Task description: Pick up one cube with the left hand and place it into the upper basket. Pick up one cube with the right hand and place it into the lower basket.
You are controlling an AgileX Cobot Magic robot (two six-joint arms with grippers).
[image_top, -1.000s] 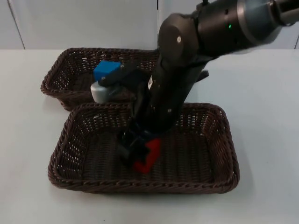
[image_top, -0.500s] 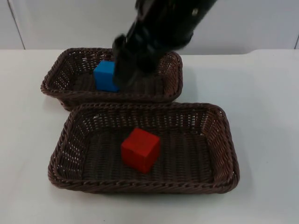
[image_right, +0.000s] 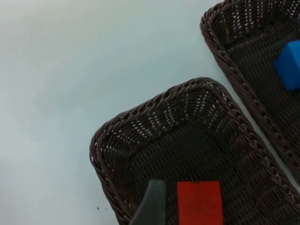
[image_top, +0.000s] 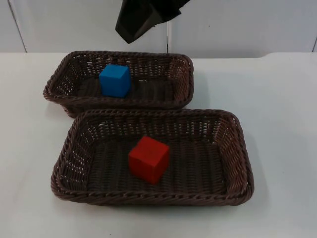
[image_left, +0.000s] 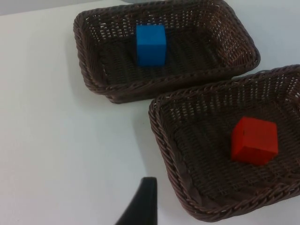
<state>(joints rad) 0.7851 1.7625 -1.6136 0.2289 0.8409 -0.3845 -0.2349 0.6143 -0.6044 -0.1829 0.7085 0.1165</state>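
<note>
Blue cube [image_top: 115,80] sits in far basket [image_top: 64,74], red cube [image_top: 148,159] in near basket [image_top: 233,148]; right gripper [image_top: 141,20] hangs above the far edge, its finger spread impossible to tell.

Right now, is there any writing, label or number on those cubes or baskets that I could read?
None: the blue cube, the red cube, the upper basket, the lower basket and the white table carry no readable text.

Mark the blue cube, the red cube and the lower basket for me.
blue cube [image_top: 115,80], top view, on its front face.
red cube [image_top: 148,159], top view, on its front face.
lower basket [image_top: 148,199], top view, on its near rim.
</note>
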